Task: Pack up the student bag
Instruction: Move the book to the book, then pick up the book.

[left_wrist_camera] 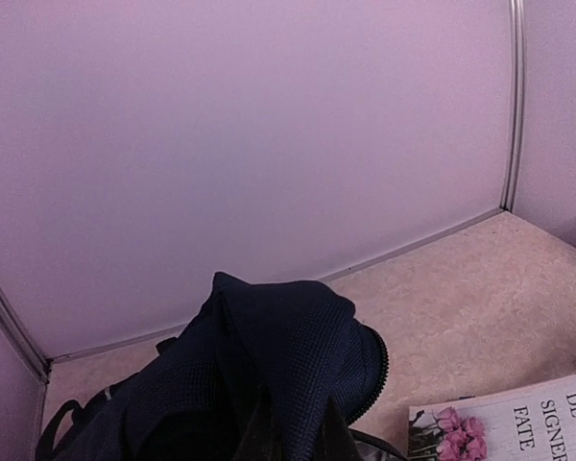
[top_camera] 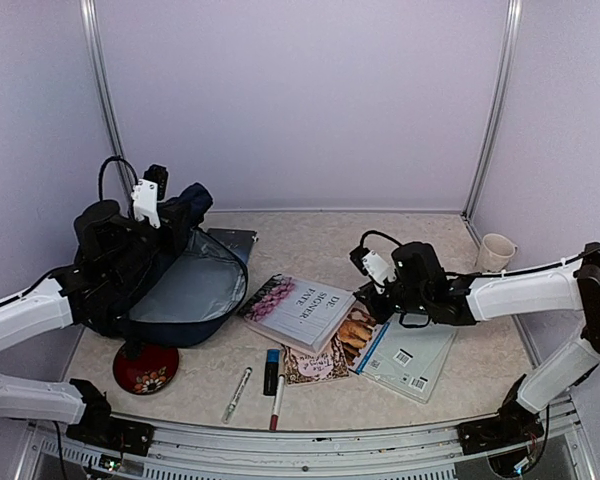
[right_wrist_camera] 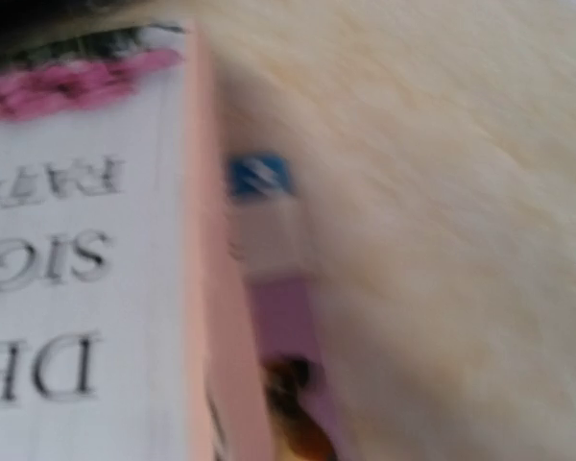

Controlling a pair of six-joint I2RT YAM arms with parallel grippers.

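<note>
The student bag [top_camera: 185, 290] lies open at the left of the table, navy outside with grey lining showing. My left gripper [top_camera: 168, 212] holds its upper flap raised. In the left wrist view the navy fabric [left_wrist_camera: 288, 355] runs down between the dark fingers at the bottom edge, so this gripper is shut on it. My right gripper [top_camera: 364, 306] is low at the right edge of the white book [top_camera: 302, 311] titled "Designer Fate". The right wrist view is blurred and shows the book [right_wrist_camera: 77, 269] close up with no fingers, so I cannot tell how the jaws stand.
Beside the book lie a floral notebook [top_camera: 315, 366], a food-picture booklet [top_camera: 358, 336] and a clear folder [top_camera: 412, 358]. Three pens [top_camera: 271, 372] lie near the front edge. A red dish [top_camera: 145, 368] sits by the bag and a mug [top_camera: 495, 252] at the back right.
</note>
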